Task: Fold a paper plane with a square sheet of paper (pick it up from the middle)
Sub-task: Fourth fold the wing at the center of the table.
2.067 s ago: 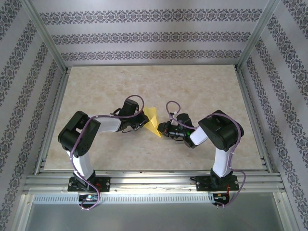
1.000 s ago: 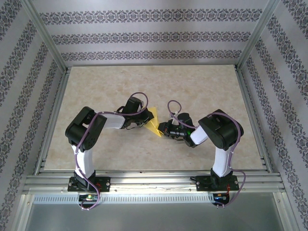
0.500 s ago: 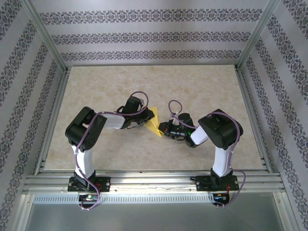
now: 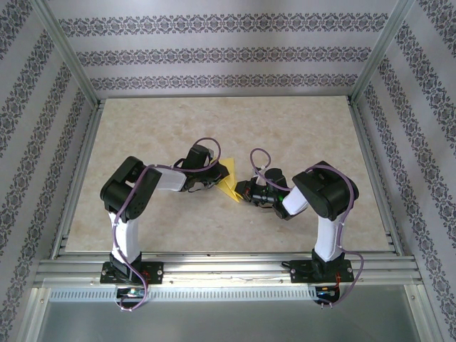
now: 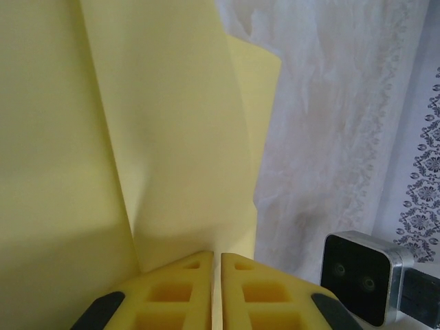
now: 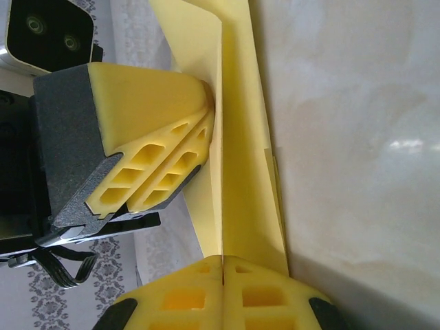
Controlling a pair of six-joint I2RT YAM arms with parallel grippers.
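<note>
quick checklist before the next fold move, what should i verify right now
1. Left fingers shut on the paper: not ok, still slightly open.
2. Right fingers shut on the same paper: ok.
3. The two grips not colliding: ok, close but apart in the right wrist view.
4. Crease running up from the right fingers straight: ok.
5. Layers flush: not ok, a back layer pokes out in the left wrist view.
6. Paper lifted off the table: cannot tell.
</note>
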